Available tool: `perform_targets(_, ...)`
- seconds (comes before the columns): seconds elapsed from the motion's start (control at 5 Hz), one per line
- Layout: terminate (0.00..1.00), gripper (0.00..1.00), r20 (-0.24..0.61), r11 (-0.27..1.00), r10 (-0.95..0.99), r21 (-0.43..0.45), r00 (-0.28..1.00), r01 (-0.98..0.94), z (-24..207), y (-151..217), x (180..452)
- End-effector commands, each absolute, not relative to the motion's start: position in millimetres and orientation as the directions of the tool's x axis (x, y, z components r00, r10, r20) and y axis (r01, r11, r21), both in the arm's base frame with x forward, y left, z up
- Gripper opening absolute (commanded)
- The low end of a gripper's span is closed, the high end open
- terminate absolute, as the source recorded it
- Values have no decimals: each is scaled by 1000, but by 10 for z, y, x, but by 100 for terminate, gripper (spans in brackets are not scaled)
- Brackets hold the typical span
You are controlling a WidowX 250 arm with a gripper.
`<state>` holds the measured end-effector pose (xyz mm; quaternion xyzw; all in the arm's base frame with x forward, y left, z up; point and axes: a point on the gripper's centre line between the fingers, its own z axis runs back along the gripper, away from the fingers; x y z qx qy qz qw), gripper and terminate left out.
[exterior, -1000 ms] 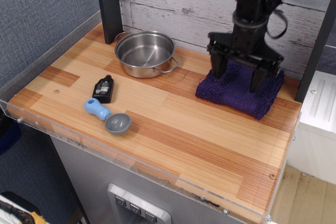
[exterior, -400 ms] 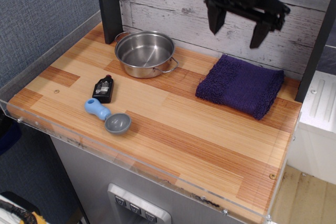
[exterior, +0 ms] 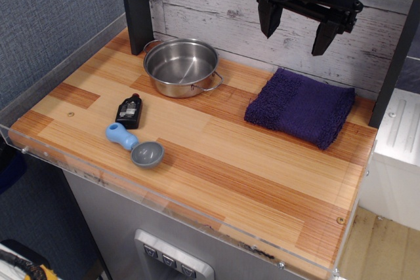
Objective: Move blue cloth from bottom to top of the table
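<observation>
The blue cloth [exterior: 300,106] lies flat at the right rear of the table [exterior: 216,168], near the wall. The gripper [exterior: 298,31], fingers wide and empty, hangs directly above it, well apart. Cloth's long axis runs approx. left-right in frame.

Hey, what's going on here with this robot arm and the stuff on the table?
The gripper hangs open in the air above the blue cloth, holding nothing. The cloth lies folded at the back of the table, near the wall, beside a steel pot. A small black bottle and a light-blue scoop sit nearer the front.
</observation>
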<state>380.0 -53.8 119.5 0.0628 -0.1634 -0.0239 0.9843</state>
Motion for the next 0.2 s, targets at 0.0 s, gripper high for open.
perform_targets(0.0,100,100,373,992,-77,124,925,33,1410,-556,3768)
